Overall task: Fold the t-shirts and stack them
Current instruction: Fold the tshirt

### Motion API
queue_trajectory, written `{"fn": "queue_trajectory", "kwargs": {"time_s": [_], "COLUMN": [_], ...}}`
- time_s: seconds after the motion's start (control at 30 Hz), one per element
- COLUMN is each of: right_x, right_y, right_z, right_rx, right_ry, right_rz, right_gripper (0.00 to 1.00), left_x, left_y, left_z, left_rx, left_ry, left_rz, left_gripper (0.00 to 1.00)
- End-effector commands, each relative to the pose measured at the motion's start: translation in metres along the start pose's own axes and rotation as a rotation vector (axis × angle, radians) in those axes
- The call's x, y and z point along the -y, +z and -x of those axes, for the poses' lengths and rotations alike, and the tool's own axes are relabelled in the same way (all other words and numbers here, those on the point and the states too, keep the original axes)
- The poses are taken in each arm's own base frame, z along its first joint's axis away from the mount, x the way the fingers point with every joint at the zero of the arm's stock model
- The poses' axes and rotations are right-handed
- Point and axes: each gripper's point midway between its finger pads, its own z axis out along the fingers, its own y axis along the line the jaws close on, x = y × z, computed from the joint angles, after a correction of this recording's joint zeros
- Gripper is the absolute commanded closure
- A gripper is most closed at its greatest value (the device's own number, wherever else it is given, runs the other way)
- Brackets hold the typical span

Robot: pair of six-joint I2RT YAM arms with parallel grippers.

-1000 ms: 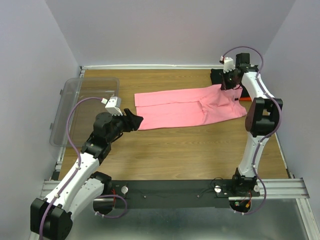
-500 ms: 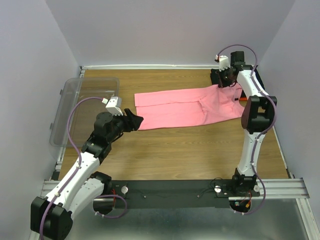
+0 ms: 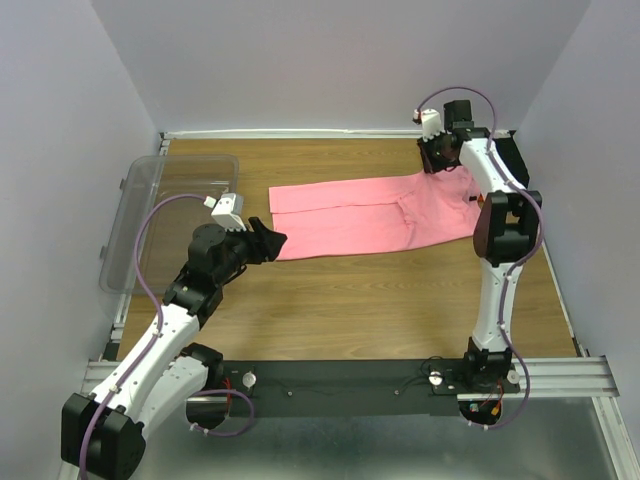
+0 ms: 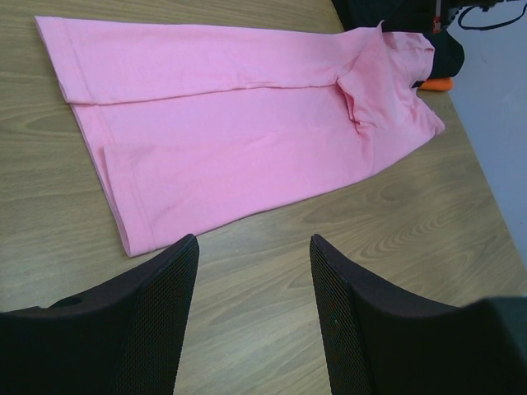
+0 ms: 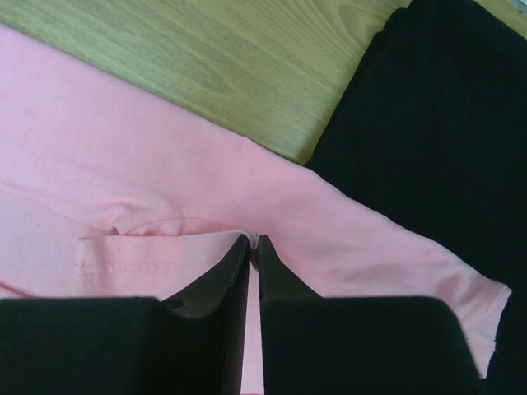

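The bright pink t-shirt [image 3: 370, 215] lies folded into a long strip across the far half of the table, also seen in the left wrist view [image 4: 247, 123]. My right gripper [image 3: 437, 160] [image 5: 254, 240] is at the shirt's far right corner, shut on a pinched fold of the pink cloth [image 5: 123, 164]. A black t-shirt [image 5: 436, 123] [image 4: 449, 53] lies just beyond that corner, and an orange-red one [image 4: 435, 82] peeks out beside it. My left gripper [image 3: 272, 238] [image 4: 251, 239] hovers open over bare wood just short of the strip's left end, with nothing between its fingers.
A clear plastic tub [image 3: 170, 180] stands along the table's left edge, behind my left arm. The back wall is close behind the right gripper. Bare wood [image 3: 370, 300] stretches between the pink shirt and the arm bases.
My right gripper has moved left and toward the back wall, still at the pink shirt's far right corner. The left arm has not moved.
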Motion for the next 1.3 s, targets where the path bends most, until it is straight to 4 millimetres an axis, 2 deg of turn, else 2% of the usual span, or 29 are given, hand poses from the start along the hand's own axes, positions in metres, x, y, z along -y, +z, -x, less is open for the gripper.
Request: {"fn": "queue_trajectory", "kwargs": {"time_s": [0.0,0.03,0.07,0.17,0.23,0.27,0.3,0.33,0.37,0.4,0.43,0.47,0.5,0.53,0.57,0.6,0.63,0.67,0.7,0.73,0.77,0.8,0.87,0.9,0.93,0.97,1.0,1.1,1.27], "right_x": [0.012,0.015,0.020,0.033,0.035,0.023,0.015,0.002,-0.030,-0.058,-0.090,-0.141,-0.190,-0.223,-0.241,-0.295,-0.289,-0.321,-0.338,-0.368,-0.375,-0.398,-0.410,-0.423,-0.425,-0.426,-0.430,-0.430,-0.425], "right_y": [0.010,0.009,0.007,-0.004,-0.023,-0.024,-0.047,-0.054,-0.065,-0.078,-0.089,-0.089,-0.100,-0.099,-0.091,-0.086,-0.078,-0.068,-0.063,-0.065,-0.051,-0.053,-0.038,-0.038,-0.032,-0.029,-0.020,-0.008,0.014], "right_z": [-0.003,0.000,0.000,0.008,0.023,0.021,0.035,0.036,0.047,0.031,0.029,-0.008,-0.012,-0.034,-0.047,-0.082,-0.088,-0.080,-0.083,-0.079,-0.072,-0.061,-0.052,-0.041,-0.045,-0.032,-0.035,-0.026,-0.035], "right_rx": [-0.033,-0.029,-0.036,-0.025,0.027,0.035,0.087,0.109,0.180,0.185,0.209,0.154,0.172,0.127,0.094,0.022,0.010,0.045,0.041,0.058,0.069,0.096,0.105,0.131,0.116,0.137,0.121,0.116,0.073], "right_ry": [-0.002,0.001,0.007,0.047,0.069,0.073,0.065,0.041,0.004,-0.078,-0.156,-0.186,-0.385,-0.459,-0.552,-0.646,-0.642,-0.758,-0.789,-0.829,-0.836,-0.864,-0.881,-0.897,-0.901,-0.898,-0.898,-0.884,-0.921], "right_rz": [-0.056,-0.073,-0.106,-0.178,-0.196,-0.143,-0.117,-0.058,0.102,0.208,0.319,0.507,0.590,0.650,0.632,0.703,0.653,0.588,0.575,0.582,0.531,0.529,0.461,0.452,0.437,0.396,0.389,0.334,0.292], "right_gripper": [0.79,0.74,0.65,0.56,0.51,0.51,0.49,0.49,0.49,0.47,0.45,0.43,0.42,0.41,0.40,0.39,0.38,0.38,0.37,0.37,0.37,0.37,0.37,0.37,0.37,0.37,0.37,0.37,0.38], "left_x": [-0.001,-0.002,-0.002,-0.005,-0.007,-0.010,-0.013,-0.013,-0.014,-0.017,-0.021,-0.021,-0.021,-0.021,-0.017,-0.014,-0.011,-0.012,-0.008,-0.009,-0.007,-0.004,0.003,0.002,0.003,0.005,0.008,0.013,0.015], "left_y": [0.001,0.001,0.001,0.002,0.003,0.004,0.007,0.007,0.008,0.010,0.009,0.008,0.007,0.005,0.000,-0.005,-0.011,-0.020,-0.033,-0.046,-0.054,-0.073,-0.095,-0.103,-0.109,-0.115,-0.127,-0.148,-0.168], "left_z": [0.000,0.001,0.000,-0.001,-0.005,-0.008,-0.014,-0.021,-0.024,-0.027,-0.031,-0.031,-0.025,-0.021,-0.009,0.013,0.026,0.031,0.051,0.067,0.075,0.089,0.103,0.102,0.103,0.105,0.109,0.112,0.115], "left_rx": [0.007,0.008,0.006,0.005,-0.006,-0.016,-0.036,-0.058,-0.070,-0.080,-0.092,-0.095,-0.077,-0.068,-0.032,0.029,0.065,0.069,0.144,0.195,0.227,0.286,0.357,0.365,0.379,0.393,0.430,0.485,0.535], "left_ry": [0.015,0.013,0.014,0.006,-0.012,-0.028,-0.054,-0.066,-0.074,-0.084,-0.093,-0.094,-0.091,-0.079,-0.063,-0.043,-0.028,-0.006,0.003,0.012,0.021,0.029,0.028,0.022,0.017,0.014,0.008,-0.007,-0.023], "left_rz": [-0.002,0.000,0.000,0.015,0.024,0.036,0.046,0.044,0.048,0.058,0.078,0.083,0.090,0.099,0.096,0.116,0.128,0.149,0.163,0.198,0.207,0.216,0.207,0.216,0.214,0.206,0.192,0.169,0.157], "left_gripper": [0.35,0.35,0.35,0.35,0.35,0.35,0.35,0.35,0.35,0.35,0.35,0.36,0.36,0.36,0.36,0.36,0.36,0.36,0.36,0.36,0.36,0.35,0.34,0.34,0.34,0.34,0.34,0.34,0.32]}}
